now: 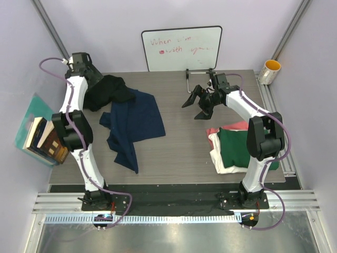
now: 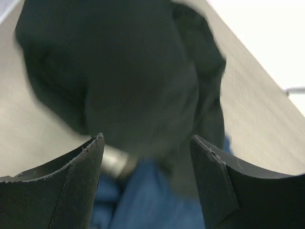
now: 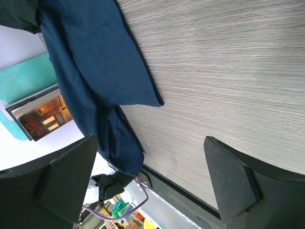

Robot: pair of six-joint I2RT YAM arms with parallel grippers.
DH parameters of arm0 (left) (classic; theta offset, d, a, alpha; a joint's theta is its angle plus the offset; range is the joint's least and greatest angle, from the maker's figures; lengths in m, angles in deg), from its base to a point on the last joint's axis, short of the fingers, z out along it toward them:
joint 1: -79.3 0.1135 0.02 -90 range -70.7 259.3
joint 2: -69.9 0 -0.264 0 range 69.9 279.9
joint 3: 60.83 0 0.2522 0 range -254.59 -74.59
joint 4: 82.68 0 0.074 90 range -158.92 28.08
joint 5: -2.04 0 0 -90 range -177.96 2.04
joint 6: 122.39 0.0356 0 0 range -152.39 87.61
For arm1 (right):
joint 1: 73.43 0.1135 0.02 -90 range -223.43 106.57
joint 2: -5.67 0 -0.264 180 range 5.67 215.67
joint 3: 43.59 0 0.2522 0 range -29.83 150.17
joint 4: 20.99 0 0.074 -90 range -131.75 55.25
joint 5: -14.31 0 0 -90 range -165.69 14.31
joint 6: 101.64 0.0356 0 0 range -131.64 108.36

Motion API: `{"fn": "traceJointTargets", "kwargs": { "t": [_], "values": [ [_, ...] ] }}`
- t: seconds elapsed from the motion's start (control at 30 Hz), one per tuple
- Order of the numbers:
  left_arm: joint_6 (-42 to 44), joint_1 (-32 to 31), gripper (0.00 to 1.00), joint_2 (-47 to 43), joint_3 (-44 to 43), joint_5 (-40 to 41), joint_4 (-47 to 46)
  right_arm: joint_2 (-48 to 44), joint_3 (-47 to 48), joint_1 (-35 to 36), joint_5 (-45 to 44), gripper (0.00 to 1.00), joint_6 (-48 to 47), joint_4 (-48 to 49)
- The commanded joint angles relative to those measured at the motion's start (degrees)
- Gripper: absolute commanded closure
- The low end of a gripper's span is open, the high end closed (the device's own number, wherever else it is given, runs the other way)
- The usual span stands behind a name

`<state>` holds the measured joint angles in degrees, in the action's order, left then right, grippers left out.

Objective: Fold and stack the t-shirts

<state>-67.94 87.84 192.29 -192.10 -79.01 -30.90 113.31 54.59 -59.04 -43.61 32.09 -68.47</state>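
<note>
- Table: grey wood-grain top, with both arms mounted at its near edge.
- Navy blue t-shirt: left of centre, spread loose and rumpled, unfolded. One end trails toward the near edge.
- Folded stack, near right beside the right arm's base: the dark green t-shirt lies on top, the cream-white t-shirt shows beneath it, and the pink-red t-shirt peeks out at the far side.
- Black t-shirt: bunched at the far left, touching the navy shirt's far corner.
- Whiteboard: propped against the back wall, red writing on it.
- Books: off the table's left edge.
- Left gripper: over the black shirt, jaws well apart, nothing between them. Wrist view is blurred.
- Right gripper: above bare table right of centre, jaws wide, holding nothing.
- Mug: far right corner.
</note>
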Motion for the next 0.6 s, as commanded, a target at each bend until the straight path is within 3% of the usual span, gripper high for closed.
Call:
{"fn": "traceJointTargets", "kwargs": {
  "t": [0.0, 0.07, 0.1, 0.3, 0.43, 0.57],
  "values": [
    [-1.3, -2.2, 0.28, -19.8, 10.3, -1.8, 0.8, 1.3, 3.3, 0.3, 1.6, 0.0, 0.4, 1.6],
    [-2.4, -3.4, 0.29, -25.3, 18.1, -7.5, 1.1, 2.3, 4.7, 0.3, 2.0, 0.0, 0.4, 1.8],
    [-2.5, -4.1, 0.29, -30.6, 26.5, -8.8, 1.9, 3.3, 5.1, 0.4, 2.3, 0.0, 0.5, 1.7],
    [-4.6, -11.8, 0.29, -45.3, 52.5, -12.5, 6.7, 6.0, 7.2, 1.1, 3.3, 0.0, 0.8, 2.2],
    [-5.1, -12.0, 0.29, -53.7, 59.0, -9.6, 7.8, 6.3, 6.7, 2.0, 3.4, 0.0, 1.3, 2.9],
    [-4.4, -12.0, 0.29, -56.5, 61.2, -5.1, 8.3, 6.0, 6.2, 3.3, 3.7, 0.0, 1.4, 3.0]
  ]
}}
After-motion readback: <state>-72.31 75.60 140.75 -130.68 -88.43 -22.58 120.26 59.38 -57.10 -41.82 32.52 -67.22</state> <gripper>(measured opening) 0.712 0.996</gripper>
